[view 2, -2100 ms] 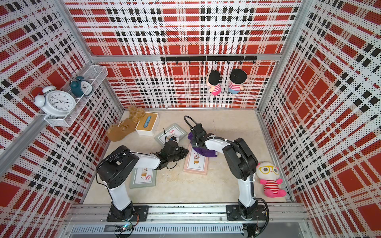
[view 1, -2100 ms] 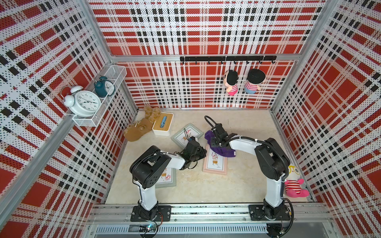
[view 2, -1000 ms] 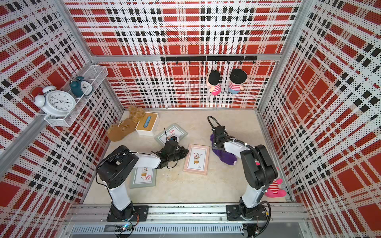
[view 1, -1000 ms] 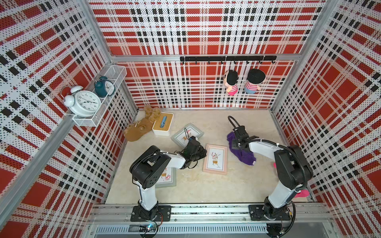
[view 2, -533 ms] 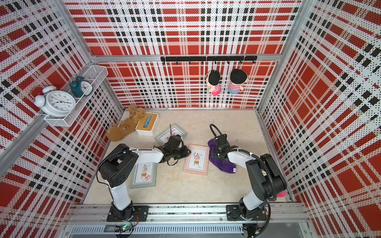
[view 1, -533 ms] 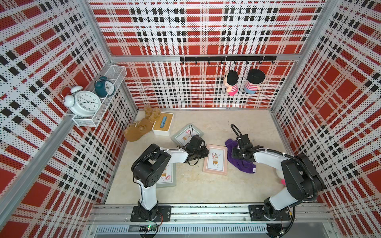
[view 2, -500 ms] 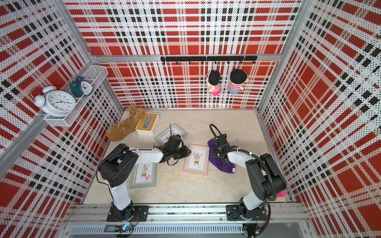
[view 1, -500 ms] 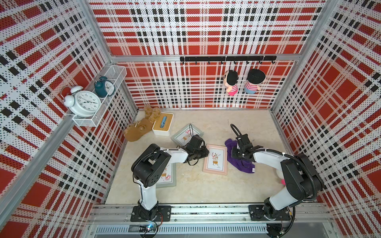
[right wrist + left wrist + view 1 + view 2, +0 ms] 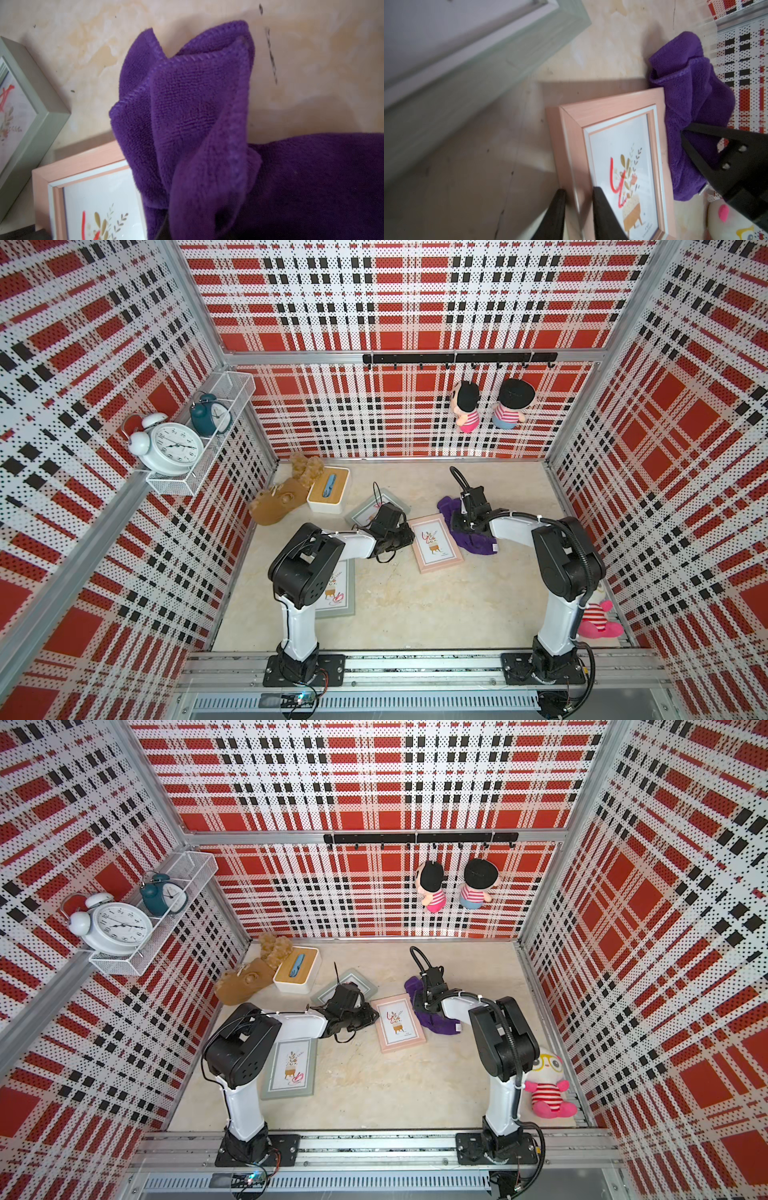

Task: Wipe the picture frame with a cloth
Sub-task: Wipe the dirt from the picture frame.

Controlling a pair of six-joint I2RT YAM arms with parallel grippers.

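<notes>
One pink wooden picture frame [image 9: 435, 543] lies flat, long axis running front-to-back; my left tool [image 9: 578, 190] narrowly pinches its left rail, my right tool [image 9: 464, 524] clamps the bunched purple cloth [image 9: 478, 542] touching its right edge.

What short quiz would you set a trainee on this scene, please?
1. True or false: the left gripper grips the pink frame by its side rail.
2. The cloth is held by: A the left gripper, B the right gripper, C nothing.
3. How many picture frames are on the table?
Key: 1 true; 2 B; 3 three (pink frame, far green frame, near green frame).
</notes>
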